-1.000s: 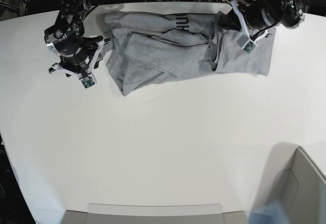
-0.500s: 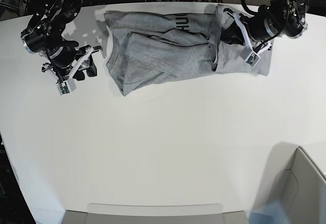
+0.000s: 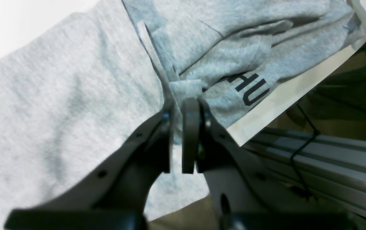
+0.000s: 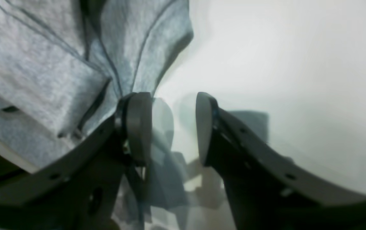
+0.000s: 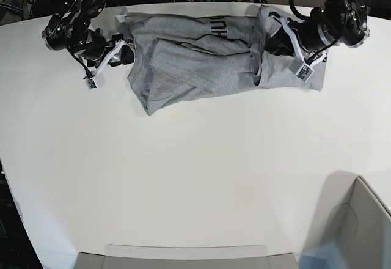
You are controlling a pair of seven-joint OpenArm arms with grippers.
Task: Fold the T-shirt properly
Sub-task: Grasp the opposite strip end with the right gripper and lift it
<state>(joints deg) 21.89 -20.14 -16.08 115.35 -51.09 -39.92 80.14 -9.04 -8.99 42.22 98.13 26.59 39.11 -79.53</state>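
T-shirt [image 5: 208, 61] lies rumpled at the table's [image 5: 195, 177] twelve o'clock edge, lettering mostly folded under. I see the left gripper [image 3: 181, 105] nearly closed, hovering over a fold; the right gripper [image 4: 173, 124] stands wide, holding nothing.

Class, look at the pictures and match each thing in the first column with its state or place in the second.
Column one:
1. left claw
2. right claw
3. T-shirt
4. black lettering

Column two:
a. grey, lying rumpled near the far edge of the white table
b. jaws wide apart, above bare table beside the shirt's edge
c. partly covered by a fold, only "HU" showing
d. jaws nearly together with a narrow gap, above a fold of cloth

Pairs: 1-d, 2-b, 3-a, 4-c
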